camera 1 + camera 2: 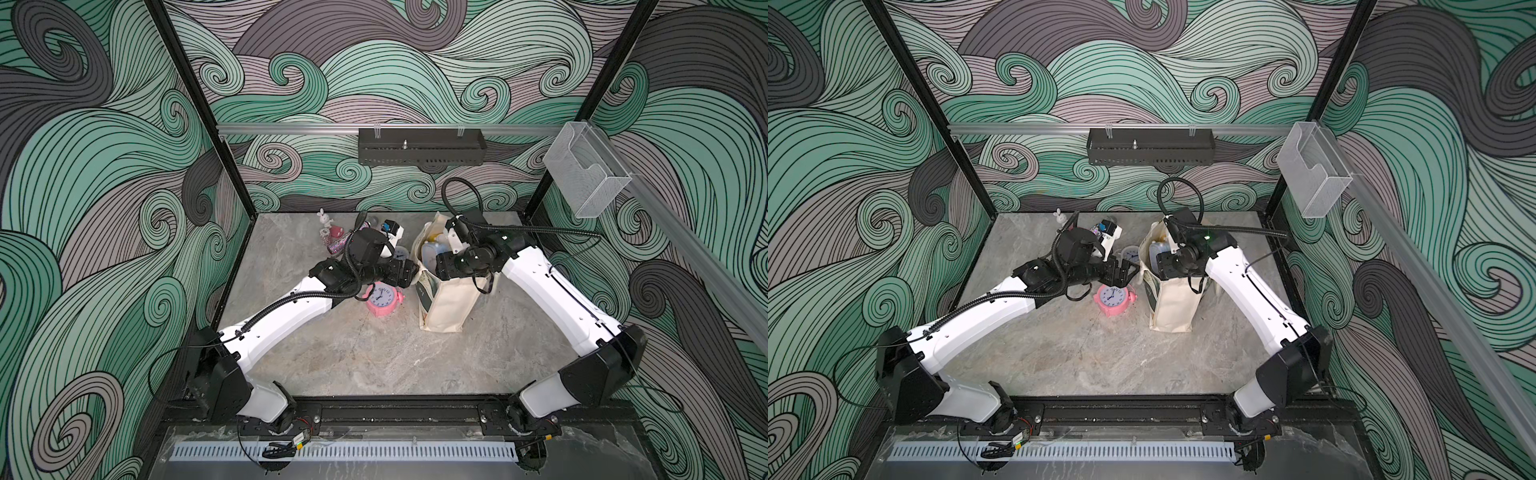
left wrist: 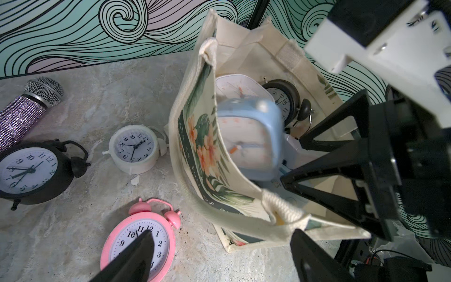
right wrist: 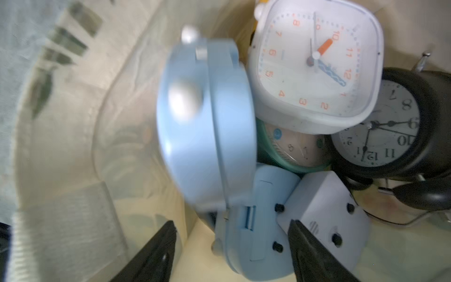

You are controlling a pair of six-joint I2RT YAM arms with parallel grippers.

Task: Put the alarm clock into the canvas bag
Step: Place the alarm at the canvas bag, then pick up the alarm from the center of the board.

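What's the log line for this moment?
right gripper: open in bag mouth | blue clock: inside bag, ungripped, blurred | left gripper: open beside bag rim | on table: pink clock, white clock, black clock

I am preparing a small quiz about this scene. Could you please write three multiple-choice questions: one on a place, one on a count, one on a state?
1. Where is the pink clock?
A) flat on the table beside the bag
B) inside the bag
C) on the black shelf

2. In the left wrist view, how many clocks lie on the table outside the bag?
A) one
B) three
C) five

3. The right gripper is
A) open
B) shut on a clock
C) shut on a strap

Answers:
1 A, it lies face up next to the bag's printed side.
2 B, the pink one, a white clock and a black clock.
3 A, its fingers stand wide apart over the bag's inside.
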